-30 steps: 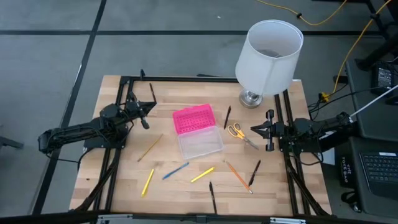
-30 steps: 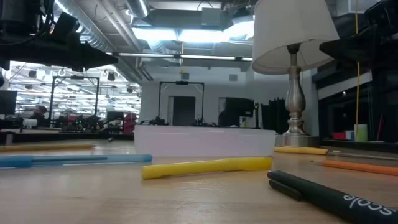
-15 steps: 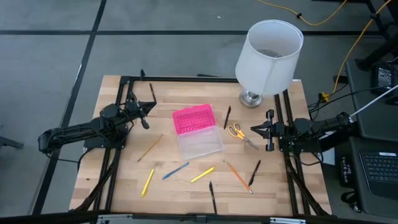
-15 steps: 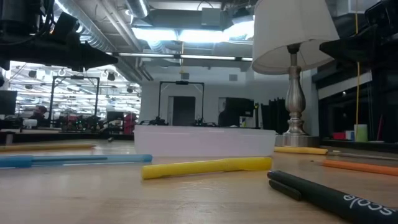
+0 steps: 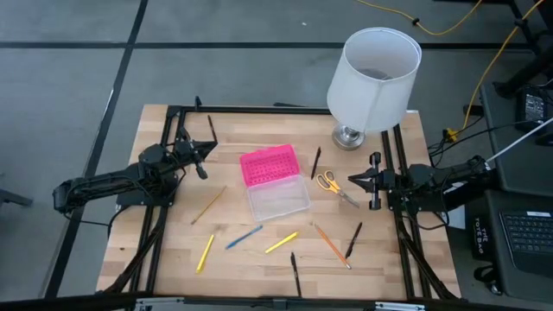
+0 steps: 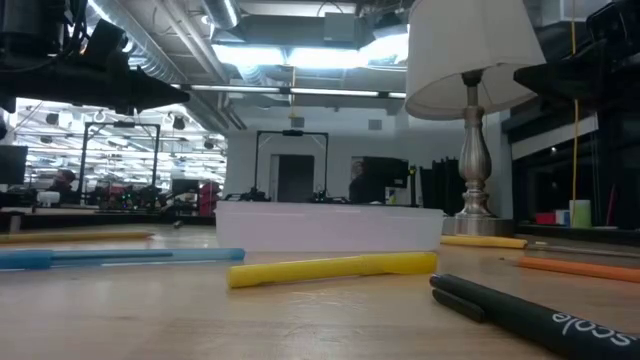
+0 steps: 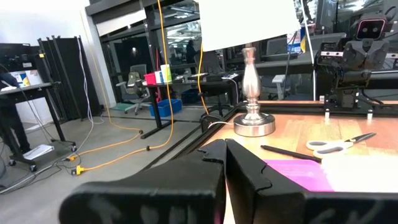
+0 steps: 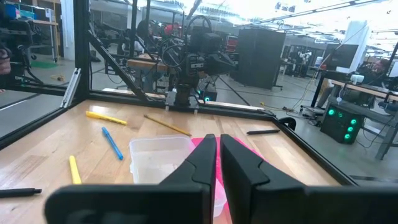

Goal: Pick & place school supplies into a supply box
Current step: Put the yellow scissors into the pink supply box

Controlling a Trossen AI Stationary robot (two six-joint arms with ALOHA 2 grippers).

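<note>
The supply box lies open at mid-table: its pink lid (image 5: 268, 164) is flat on the wood, with the clear base (image 5: 278, 199) beside it toward the near edge. Around it lie yellow-handled scissors (image 5: 333, 184), a tan pencil (image 5: 208, 205), a blue pen (image 5: 244, 237), two yellow pens (image 5: 205, 252) (image 5: 281, 243), an orange pencil (image 5: 331, 245) and black pens (image 5: 354, 239) (image 5: 295, 272) (image 5: 316, 161). My left gripper (image 5: 200, 160) is shut, left of the lid. My right gripper (image 5: 363, 180) is shut too, just right of the scissors. Neither touches anything.
A lamp with a white shade (image 5: 373, 78) stands at the far right, its metal base (image 7: 254, 124) on the wood. Black frame bars (image 5: 397, 216) run along the table's sides. One more black pen (image 5: 212, 130) lies near the far left corner. A black pen lies at the middle of the near edge.
</note>
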